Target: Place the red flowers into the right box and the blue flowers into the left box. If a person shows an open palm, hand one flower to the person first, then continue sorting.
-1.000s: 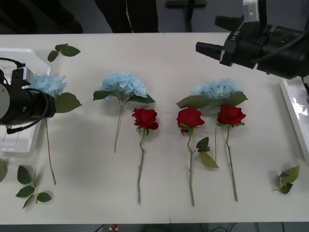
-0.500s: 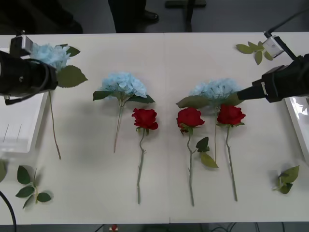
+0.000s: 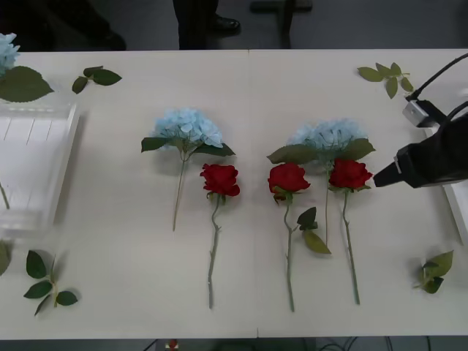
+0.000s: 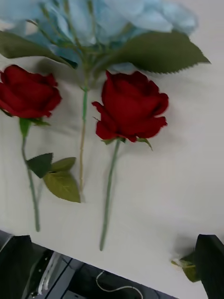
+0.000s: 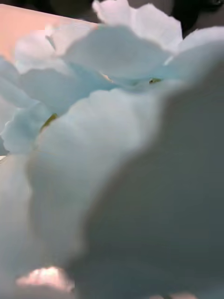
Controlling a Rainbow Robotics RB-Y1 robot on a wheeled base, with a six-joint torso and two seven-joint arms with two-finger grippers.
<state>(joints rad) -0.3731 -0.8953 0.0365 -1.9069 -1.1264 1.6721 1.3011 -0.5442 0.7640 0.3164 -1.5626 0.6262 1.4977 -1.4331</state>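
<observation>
Now, right fingers: the right gripper (image 3: 382, 178) hangs low over the surface (image 3: 248, 95), at its right side. In the right wrist view its two dark fingers (image 4: 212, 261) sit far apart at the corners, spread wide, with nothing between them.
Nearest flower: the rightmost red rose (image 3: 349, 174) lies just beside the fingertips, toward the middle of the surface. The bloom is close, but the fingers are not touching it.
Way it lies: the stem (image 3: 349, 248) runs long and straight from the bloom back toward the robot. My guess is the fingers need to close across this thin stem, not along it.
Tight spot: a blue flower (image 3: 327, 136) lies just past the rose, and its leaf (image 4: 154, 51) reaches over the top of the bloom. Its stem lies close alongside the rose's stem, so a grab could catch both.
Other roses: the middle rose (image 3: 288, 178) and the left rose (image 3: 220, 179) lie farther off.
Nearer arm: the right one, I think, and the right box (image 3: 457, 208) is at the right edge, close behind it.
Left fingers: the left wrist view has pale blue petals (image 5: 112, 140) pressed up near the camera. I cannot tell how the left fingers stand.
Left side: a blue bloom (image 3: 6, 51) with a big leaf shows at the far left edge, beyond the left box (image 3: 69, 139).
</observation>
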